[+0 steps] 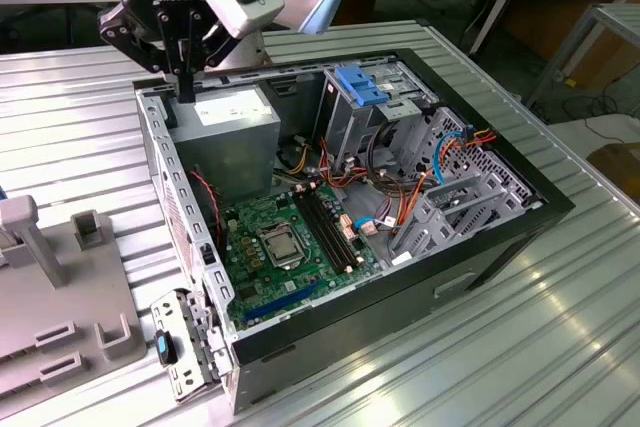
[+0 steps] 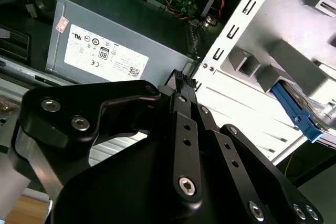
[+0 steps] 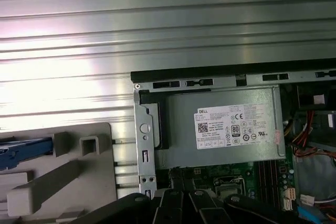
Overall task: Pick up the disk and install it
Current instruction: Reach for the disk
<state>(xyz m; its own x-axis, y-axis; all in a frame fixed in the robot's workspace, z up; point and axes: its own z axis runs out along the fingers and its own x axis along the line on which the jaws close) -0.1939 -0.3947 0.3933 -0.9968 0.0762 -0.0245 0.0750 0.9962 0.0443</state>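
- Ribbed metal tabletop point(image 1: 560, 347) carries an open computer case point(image 1: 500, 237), with workbenches behind it; the grey power supply point(image 1: 235, 122) sits in one corner of that case.
- My gripper point(image 1: 186, 87) hangs just above the power supply's edge, beside the case's perforated side wall point(image 1: 165, 177). In the second wrist view its fingers point(image 2: 185, 129) meet at the tips, closed together with nothing between them.
- The disk point(image 2: 298, 115), blue carrier and all, lies in a grey holder point(image 3: 79, 171) on the table. It is on the far side of that wall from the power supply, well apart from my fingertips.
- Across the case from the power supply stands the drive cage point(image 1: 350, 127), topped by its fixed blue bracket point(image 1: 360, 82).
- As I judge it, none of the task is done yet: grasping, carrying and installing the disk are all left.
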